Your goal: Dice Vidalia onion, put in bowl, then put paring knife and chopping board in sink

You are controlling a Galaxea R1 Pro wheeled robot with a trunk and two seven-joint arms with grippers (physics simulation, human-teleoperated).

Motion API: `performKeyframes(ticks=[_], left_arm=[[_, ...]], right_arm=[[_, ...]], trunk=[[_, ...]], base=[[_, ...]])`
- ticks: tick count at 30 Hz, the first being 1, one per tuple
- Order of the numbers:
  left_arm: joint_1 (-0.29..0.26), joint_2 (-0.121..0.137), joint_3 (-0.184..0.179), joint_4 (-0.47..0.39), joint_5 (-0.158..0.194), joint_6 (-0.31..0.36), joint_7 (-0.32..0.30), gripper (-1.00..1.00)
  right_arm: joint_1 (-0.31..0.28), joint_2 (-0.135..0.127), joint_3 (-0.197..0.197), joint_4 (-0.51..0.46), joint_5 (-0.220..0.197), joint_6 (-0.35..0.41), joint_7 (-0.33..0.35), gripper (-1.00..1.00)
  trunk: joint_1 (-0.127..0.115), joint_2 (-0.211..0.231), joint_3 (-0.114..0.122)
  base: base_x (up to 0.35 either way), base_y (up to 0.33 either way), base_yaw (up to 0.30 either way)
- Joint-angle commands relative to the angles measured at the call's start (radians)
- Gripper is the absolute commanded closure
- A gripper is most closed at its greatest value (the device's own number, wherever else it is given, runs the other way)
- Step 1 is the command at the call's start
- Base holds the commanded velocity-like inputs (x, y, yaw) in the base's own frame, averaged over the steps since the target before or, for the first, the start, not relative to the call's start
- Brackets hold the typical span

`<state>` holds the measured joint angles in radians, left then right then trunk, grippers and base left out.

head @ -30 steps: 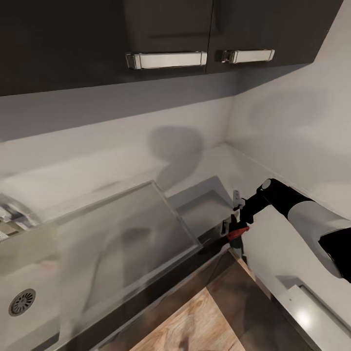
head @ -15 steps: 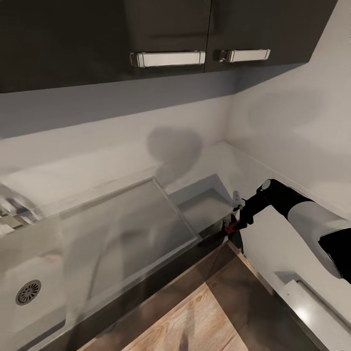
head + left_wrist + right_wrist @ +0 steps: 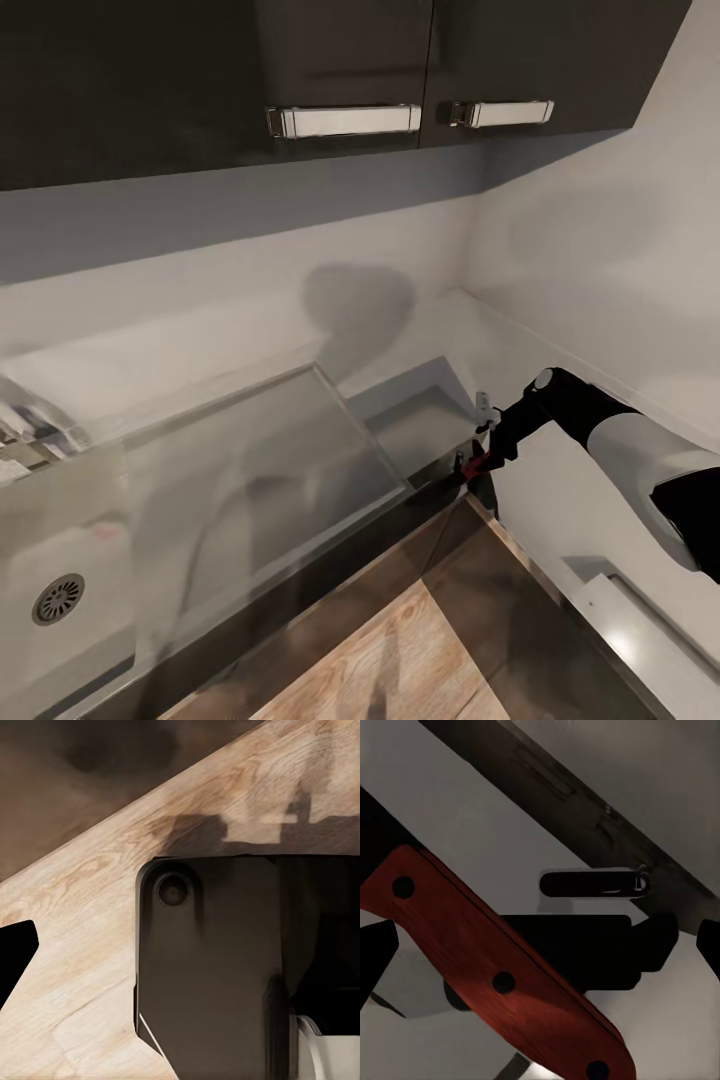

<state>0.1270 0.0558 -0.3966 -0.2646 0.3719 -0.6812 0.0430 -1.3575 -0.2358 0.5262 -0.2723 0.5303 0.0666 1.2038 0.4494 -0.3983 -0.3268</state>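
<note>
Head view, right gripper (image 3: 478, 450) open over paring knife (image 3: 478, 464), beside sink (image 3: 250, 480)

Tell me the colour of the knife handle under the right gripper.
Red, with dark rivets; the paring knife handle shows best in the right wrist view.

A: What does the right arm (image 3: 640, 455) look like from the head camera?

B: It has a glossy white shell along the forearm, capped by black at both ends. Nearest the camera the black part is wide and rounded. Toward the wrist it narrows to a black rounded joint with a small pale disc on its top.

A: And the right gripper (image 3: 487, 440)?

B: Slim and black, with a light grey finger (image 3: 484, 405) standing out against the dark parts.

A: What about the left wrist camera?

B: A dark, flat, round-cornered plate (image 3: 210, 967) with one round screw (image 3: 172, 890) near its corner, and a white rounded part (image 3: 330, 1057) at the edge.
</note>
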Motion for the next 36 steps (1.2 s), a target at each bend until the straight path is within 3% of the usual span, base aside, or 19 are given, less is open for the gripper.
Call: performKeyframes(ticks=[1, 17, 36], left_arm=[[0.000, 0.001, -0.008, -0.002, 0.007, -0.001, 0.005, -1.00], [0.000, 0.001, -0.008, -0.001, 0.007, -0.001, 0.005, -1.00], [0.000, 0.001, -0.009, -0.001, 0.007, -0.001, 0.005, -1.00]], right_arm=[[0.000, 0.000, -0.003, -0.002, 0.005, 0.007, 0.005, -1.00], [0.000, 0.000, -0.003, -0.002, 0.005, 0.007, 0.005, -1.00], [0.001, 0.000, -0.003, -0.002, 0.005, 0.007, -0.015, -1.00]], trunk=[[0.001, -0.002, -0.002], [0.001, -0.002, -0.009], [0.001, -0.002, -0.014]], base=[[0.000, 0.000, 0.000], [-0.082, 0.000, 0.000], [0.035, -0.033, 0.000]])
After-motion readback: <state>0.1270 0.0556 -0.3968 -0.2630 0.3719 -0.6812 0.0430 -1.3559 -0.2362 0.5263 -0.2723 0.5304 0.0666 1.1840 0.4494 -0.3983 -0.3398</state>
